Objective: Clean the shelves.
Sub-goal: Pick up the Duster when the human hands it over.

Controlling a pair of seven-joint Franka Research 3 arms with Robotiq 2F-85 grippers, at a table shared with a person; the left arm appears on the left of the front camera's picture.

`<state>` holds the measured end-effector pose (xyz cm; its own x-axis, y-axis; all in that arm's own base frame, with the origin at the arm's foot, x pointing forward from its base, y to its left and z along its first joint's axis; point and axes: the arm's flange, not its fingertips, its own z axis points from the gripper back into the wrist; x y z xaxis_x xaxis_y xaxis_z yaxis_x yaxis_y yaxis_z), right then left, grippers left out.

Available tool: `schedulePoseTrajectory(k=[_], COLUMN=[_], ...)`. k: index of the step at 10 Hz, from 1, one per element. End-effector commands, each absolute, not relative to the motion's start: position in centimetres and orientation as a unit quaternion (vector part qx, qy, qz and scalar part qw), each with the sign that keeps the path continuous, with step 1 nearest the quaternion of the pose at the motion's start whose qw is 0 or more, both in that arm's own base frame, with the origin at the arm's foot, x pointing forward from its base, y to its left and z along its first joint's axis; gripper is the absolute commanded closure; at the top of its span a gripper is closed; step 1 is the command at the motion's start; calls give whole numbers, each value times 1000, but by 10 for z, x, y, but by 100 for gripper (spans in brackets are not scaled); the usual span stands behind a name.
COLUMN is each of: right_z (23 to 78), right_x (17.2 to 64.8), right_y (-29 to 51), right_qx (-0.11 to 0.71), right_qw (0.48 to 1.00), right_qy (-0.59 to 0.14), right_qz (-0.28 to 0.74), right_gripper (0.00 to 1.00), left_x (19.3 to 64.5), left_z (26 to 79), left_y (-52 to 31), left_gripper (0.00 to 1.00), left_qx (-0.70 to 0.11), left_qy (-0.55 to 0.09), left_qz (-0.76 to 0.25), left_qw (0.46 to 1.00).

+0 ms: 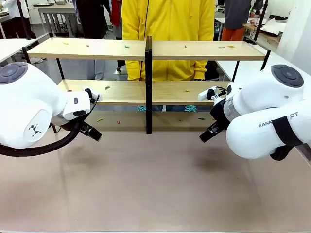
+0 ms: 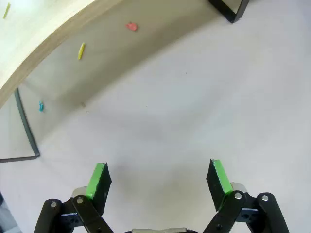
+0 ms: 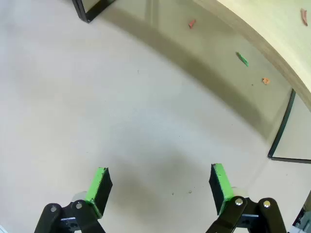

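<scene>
Two white arms are reaching over the desk (image 1: 155, 189), one from the left and one from the right. The left tool (image 2: 159, 180) is standing wide, with nothing between its green pads (image 2: 98, 180). The right tool (image 3: 160, 183) is standing wide too, and it is holding nothing. Both tools are hanging over the bare desk, on the near side of the shelves (image 1: 97, 48), and are not touching them.

The shelves are standing across the far half of the desk, running from left to right, with a black post (image 1: 148, 82) in the middle. Small coloured bits (image 1: 127, 46) are lying on the top board and on the low board. More are lying on the desk under the low board. A yellow bit (image 2: 81, 50), a red bit (image 2: 131, 26) and a blue bit (image 2: 41, 105) are lying near the left tool. A green bit (image 3: 242, 59) and two orange bits (image 3: 265, 81) are lying near the right tool.

A person (image 1: 167, 29) in a yellow top is standing behind the shelves, at the far side.
</scene>
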<state>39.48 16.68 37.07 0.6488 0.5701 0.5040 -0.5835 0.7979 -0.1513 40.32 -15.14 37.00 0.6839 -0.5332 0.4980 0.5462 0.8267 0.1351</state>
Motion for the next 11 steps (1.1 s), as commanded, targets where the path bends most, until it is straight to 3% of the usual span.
schedulePoseTrajectory(k=[1, 11], right_z=[371, 371], right_x=[395, 395], right_y=[167, 167], right_qx=[12, 12], right_qw=[908, 908], right_qy=[-273, -273], right_qz=[318, 318], right_gripper=[0, 0], left_x=[403, 403], left_z=[370, 370], left_y=[-151, -151], left_gripper=[0, 0], left_qx=[-12, -12], left_qy=[-268, -268], left_qz=[-294, -294], left_qw=[917, 917])
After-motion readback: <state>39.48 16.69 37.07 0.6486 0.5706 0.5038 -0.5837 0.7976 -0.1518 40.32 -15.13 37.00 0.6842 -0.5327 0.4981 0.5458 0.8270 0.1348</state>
